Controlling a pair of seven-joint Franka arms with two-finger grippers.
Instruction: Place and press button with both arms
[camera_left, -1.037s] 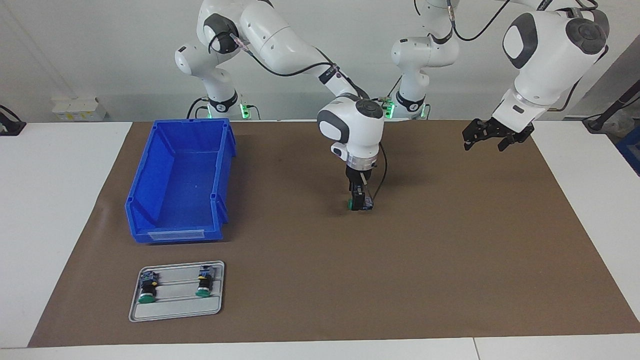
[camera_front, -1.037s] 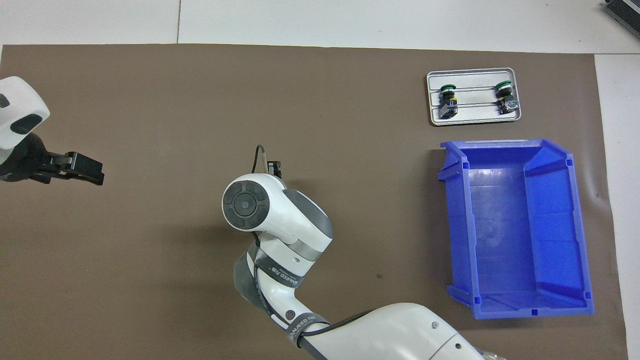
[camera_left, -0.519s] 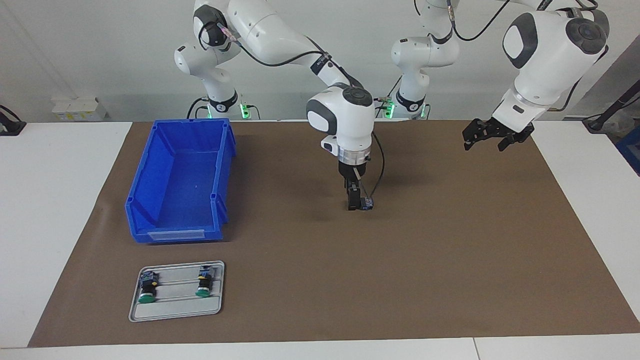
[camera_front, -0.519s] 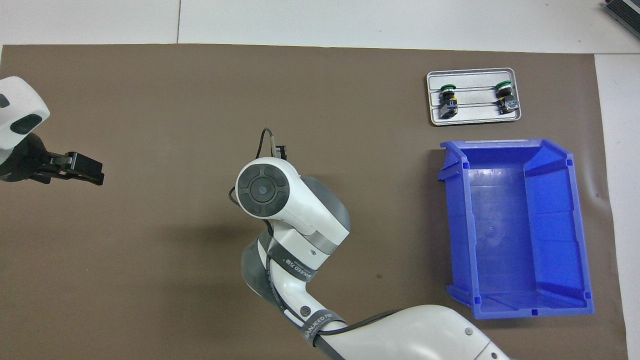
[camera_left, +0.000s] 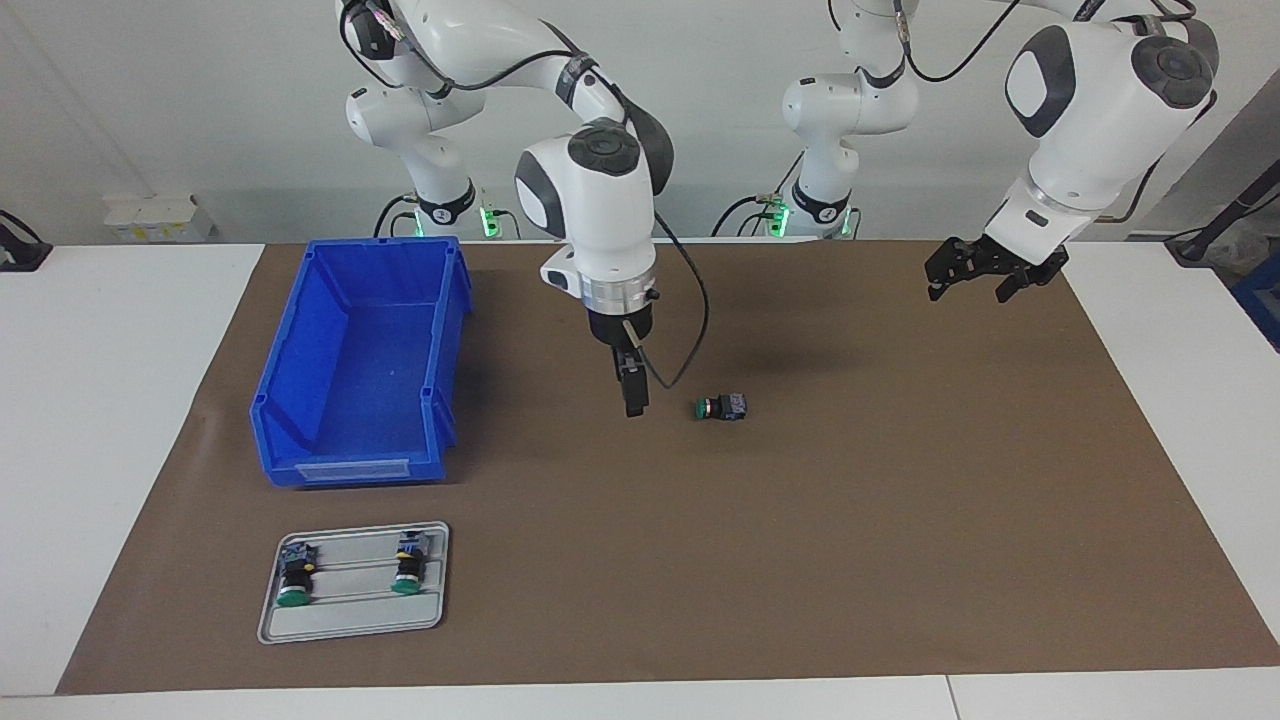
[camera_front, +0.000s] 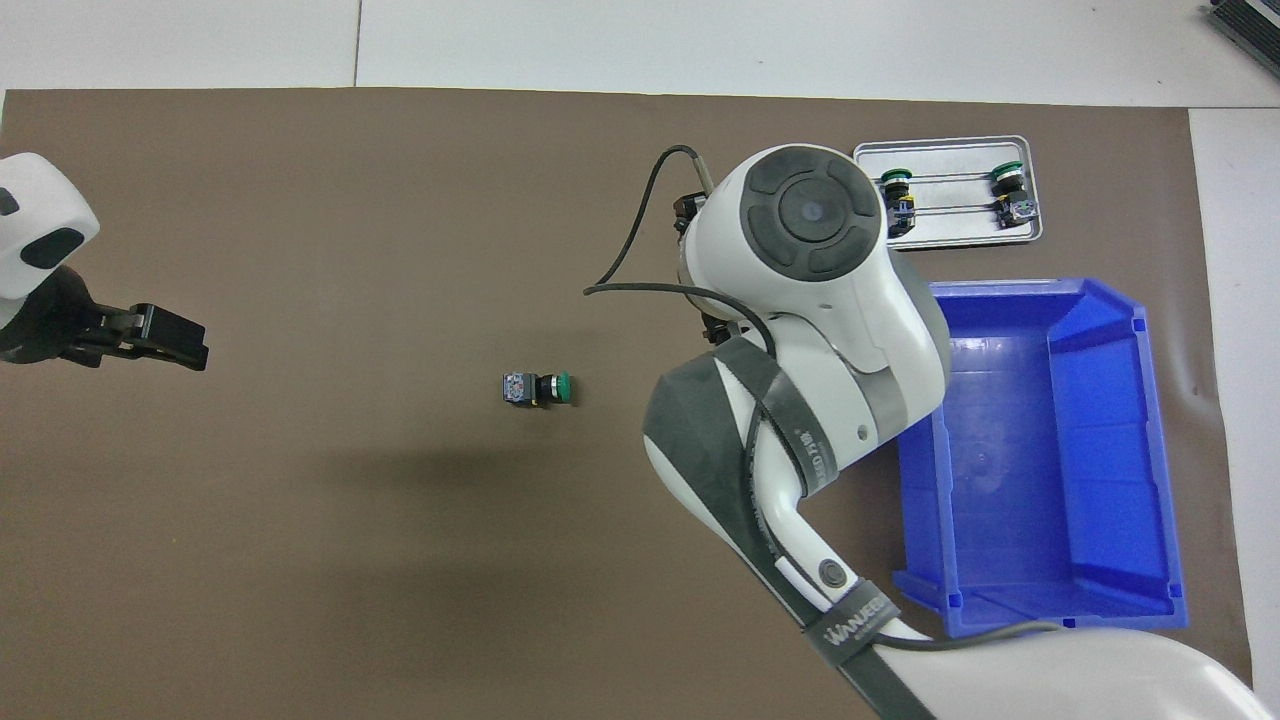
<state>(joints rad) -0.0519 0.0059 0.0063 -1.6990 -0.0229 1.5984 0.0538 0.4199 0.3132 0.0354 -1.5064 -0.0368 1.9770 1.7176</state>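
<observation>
The button (camera_left: 720, 408) lies on its side on the brown mat (camera_left: 900, 520), near the middle of the table, green cap toward the right arm's end. It is free of both grippers.

My right gripper (camera_left: 634, 398) hangs empty over the mat between the button and the blue bin (camera_left: 300, 440), fingers released. My left gripper (camera_left: 982, 275) waits over the mat toward the left arm's end of the table, fingers spread and holding nothing.

Hazards from this state:
- The button rests on its round body. A push on the cap along the mat is likely to slide or roll it rather than depress it, unless the other gripper braces the terminal base.
- A one-sided contact on the base could spin the button out of line with the pressing finger.
- A steep descent onto the cap could tip the button instead of actuating it.

Containers:
- The blue bin stands toward the right arm's end of the table and appears empty.
- The grey tray (camera_left: 350, 625) lies farther from the robots than the bin. It holds two spare buttons (camera_left: 293, 580) side by side, green caps pointing away from the robots.
</observation>
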